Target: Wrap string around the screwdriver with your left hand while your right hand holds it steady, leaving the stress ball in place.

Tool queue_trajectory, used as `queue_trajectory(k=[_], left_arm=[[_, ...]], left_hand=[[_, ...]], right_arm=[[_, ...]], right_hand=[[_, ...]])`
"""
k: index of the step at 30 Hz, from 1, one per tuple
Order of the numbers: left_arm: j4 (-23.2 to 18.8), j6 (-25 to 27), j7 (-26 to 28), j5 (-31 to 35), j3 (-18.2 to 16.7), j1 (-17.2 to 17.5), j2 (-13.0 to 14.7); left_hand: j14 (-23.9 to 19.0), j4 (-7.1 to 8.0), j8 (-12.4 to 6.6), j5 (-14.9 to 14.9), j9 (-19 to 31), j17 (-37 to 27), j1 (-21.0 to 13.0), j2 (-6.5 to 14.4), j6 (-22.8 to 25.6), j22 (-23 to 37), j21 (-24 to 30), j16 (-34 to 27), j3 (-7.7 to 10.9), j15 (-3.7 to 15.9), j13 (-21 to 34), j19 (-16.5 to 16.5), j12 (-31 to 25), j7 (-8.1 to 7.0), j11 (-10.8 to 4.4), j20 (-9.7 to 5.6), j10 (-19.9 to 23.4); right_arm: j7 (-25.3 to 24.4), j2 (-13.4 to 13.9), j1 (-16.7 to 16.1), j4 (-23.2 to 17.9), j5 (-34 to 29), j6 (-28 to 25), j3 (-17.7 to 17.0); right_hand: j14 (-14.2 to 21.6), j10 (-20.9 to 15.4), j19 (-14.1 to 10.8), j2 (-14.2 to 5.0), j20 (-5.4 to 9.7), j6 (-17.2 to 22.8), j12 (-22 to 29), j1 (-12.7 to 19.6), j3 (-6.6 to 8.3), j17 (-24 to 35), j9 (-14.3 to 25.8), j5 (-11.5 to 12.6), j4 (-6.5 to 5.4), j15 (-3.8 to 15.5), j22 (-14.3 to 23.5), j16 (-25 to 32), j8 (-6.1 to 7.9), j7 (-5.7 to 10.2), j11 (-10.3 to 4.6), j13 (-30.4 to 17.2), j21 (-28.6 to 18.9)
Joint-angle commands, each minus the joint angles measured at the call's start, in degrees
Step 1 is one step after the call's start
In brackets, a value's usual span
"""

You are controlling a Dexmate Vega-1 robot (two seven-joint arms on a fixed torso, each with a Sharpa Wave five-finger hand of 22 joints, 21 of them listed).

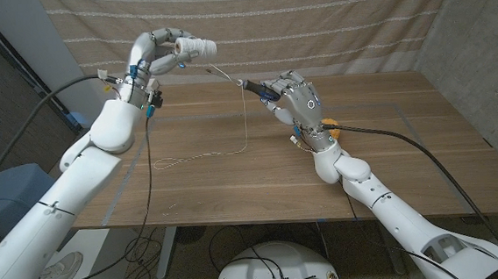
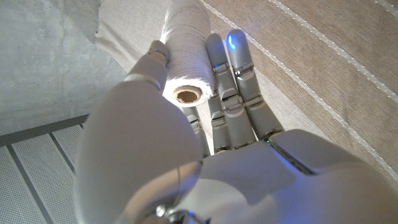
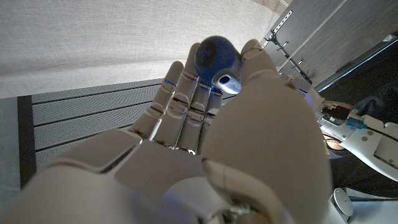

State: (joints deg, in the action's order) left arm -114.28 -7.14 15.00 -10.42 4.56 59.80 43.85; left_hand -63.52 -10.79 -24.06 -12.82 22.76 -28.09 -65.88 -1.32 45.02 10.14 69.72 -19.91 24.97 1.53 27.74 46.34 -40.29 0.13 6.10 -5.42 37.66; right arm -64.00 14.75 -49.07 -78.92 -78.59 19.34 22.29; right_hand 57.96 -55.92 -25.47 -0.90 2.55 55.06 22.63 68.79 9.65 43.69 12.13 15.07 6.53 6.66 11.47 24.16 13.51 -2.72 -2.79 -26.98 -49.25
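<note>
Up above the wooden table (image 1: 234, 176), the left hand (image 1: 162, 53) is raised, its fingers curled around a white spool of string (image 1: 197, 47); the left wrist view shows the spool's cardboard core (image 2: 186, 95) facing the camera, pinned between thumb and fingers. From the spool a thin string (image 1: 244, 122) runs over to the screwdriver (image 1: 254, 87), drops down, and trails in a loop across the tabletop. The right hand (image 1: 297, 101) holds the screwdriver, fingers wrapped about its blue handle (image 3: 214, 55), with the dark tip pointing toward the left hand. Just beside the right wrist, a small yellow object (image 1: 334, 135) sits on the table, mostly hidden, possibly the stress ball.
</note>
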Motion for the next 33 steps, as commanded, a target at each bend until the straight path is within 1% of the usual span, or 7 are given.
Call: queue_trajectory(k=[1, 8, 10, 16, 21, 26, 33], left_arm=[[0.1, 4.3, -0.8, -1.5, -0.4, 2.3, 1.9], [-0.1, 5.9, -5.3, -4.1, -0.1, 2.7, 5.3], [-0.2, 6.0, -5.9, -4.5, -0.2, 3.0, 5.9], [-0.9, 6.6, -6.3, -5.4, -1.3, 4.7, 7.4], [-1.1, 7.4, -7.8, -6.9, -2.0, 5.5, 8.7], [-1.6, 8.4, -9.2, -7.1, -1.8, 5.4, 10.4], [-2.7, 9.4, -7.8, -6.6, -2.7, 6.0, 10.9]], left_hand=[[-10.2, 2.50, -0.03, -0.2, 7.2, -0.1, -6.2, 6.5, 5.9, 0.1, 0.3, 0.1, 4.73, 11.22, 11.8, 0.1, -0.4, 5.27, -8.72, -5.95, 9.2], [-10.3, 2.51, 0.12, -0.2, 7.3, -0.1, -6.1, 6.5, 5.9, 0.1, 0.4, 0.3, 4.81, 11.24, 11.9, 0.1, -0.2, 5.28, -8.65, -5.96, 9.1], [-10.3, 2.50, 0.18, -0.1, 7.4, -0.2, -6.1, 6.5, 5.8, 0.1, 0.4, 0.4, 4.84, 11.24, 12.0, 0.0, -0.1, 5.31, -8.64, -5.95, 9.1], [-10.3, 2.48, 0.31, -0.1, 7.4, -0.3, -6.1, 6.6, 5.8, 0.1, 0.5, 0.5, 4.91, 11.27, 12.1, 0.0, -0.1, 5.35, -8.71, -5.95, 9.1], [-10.4, 2.50, 0.44, 0.0, 7.5, -0.3, -6.1, 6.6, 5.9, 0.1, 0.6, 0.6, 4.96, 11.24, 12.0, 0.0, 0.2, 5.36, -8.75, -5.97, 9.1], [-10.4, 2.45, 0.56, 0.0, 7.5, -0.4, -6.1, 6.6, 5.9, 0.1, 0.6, 0.7, 5.02, 11.27, 12.1, 0.0, 0.1, 5.38, -8.70, -5.98, 9.2], [-10.5, 2.39, 0.75, 0.1, 7.5, -0.5, -6.2, 6.7, 5.9, 0.1, 0.7, 0.8, 5.10, 11.27, 12.2, 0.0, 0.2, 5.32, -8.61, -5.99, 9.3]], right_arm=[[0.0, -1.4, 0.9, 0.8, 1.2, 0.1, -1.1], [0.0, -1.5, 2.3, 2.2, 3.1, -1.8, 0.2], [0.0, -0.4, 3.1, 2.3, 4.8, -3.4, 1.9], [0.9, 5.1, 6.1, 1.5, 12.6, -11.6, 10.3], [1.9, 8.4, 8.3, 1.0, 16.6, -17.1, 15.7], [3.6, 10.6, 10.4, 0.8, 19.4, -21.1, 19.8], [4.5, 12.7, 11.9, 0.3, 22.6, -24.1, 23.3]], right_hand=[[2.6, -4.5, 0.2, -7.24, 9.20, 10.9, 0.0, 7.8, -0.15, 0.2, 0.2, 0.4, -0.05, 6.58, -0.1, -0.2, 0.08, 10.46, -3.86, -0.2, -0.6], [2.5, -4.5, 0.3, -7.29, 9.19, 10.9, -0.2, 7.9, -0.33, 0.3, 0.2, 0.4, -0.11, 6.54, -0.1, -0.4, 0.02, 10.46, -3.79, -0.3, -0.9], [2.6, -4.6, 0.3, -7.34, 9.18, 10.8, -0.2, 7.9, -0.36, 0.3, 0.2, 0.4, -0.12, 6.55, -0.1, -0.4, -0.04, 10.40, -3.75, -0.4, -1.0], [2.7, -4.7, 0.4, -7.32, 9.16, 10.8, -0.4, 7.9, -0.57, 0.5, 0.2, 0.4, -0.20, 6.50, -0.1, -0.4, -0.08, 10.42, -3.80, -0.4, -1.2], [2.9, -4.8, 0.5, -7.45, 9.13, 10.8, -0.5, 8.0, -0.66, 0.6, 0.2, 0.5, -0.26, 6.53, -0.1, -0.4, -0.12, 10.49, -3.74, -0.4, -1.4], [3.0, -4.9, 0.6, -7.51, 9.12, 11.0, -0.6, 8.0, -0.75, 0.6, 0.2, 0.5, -0.35, 6.48, -0.2, -0.5, -0.09, 10.43, -3.58, -0.4, -1.5], [3.1, -5.1, 0.6, -7.53, 9.12, 10.9, -0.8, 8.0, -0.94, 0.7, 0.2, 0.5, -0.44, 6.52, -0.2, -0.6, -0.17, 10.44, -3.55, -0.4, -1.8]])
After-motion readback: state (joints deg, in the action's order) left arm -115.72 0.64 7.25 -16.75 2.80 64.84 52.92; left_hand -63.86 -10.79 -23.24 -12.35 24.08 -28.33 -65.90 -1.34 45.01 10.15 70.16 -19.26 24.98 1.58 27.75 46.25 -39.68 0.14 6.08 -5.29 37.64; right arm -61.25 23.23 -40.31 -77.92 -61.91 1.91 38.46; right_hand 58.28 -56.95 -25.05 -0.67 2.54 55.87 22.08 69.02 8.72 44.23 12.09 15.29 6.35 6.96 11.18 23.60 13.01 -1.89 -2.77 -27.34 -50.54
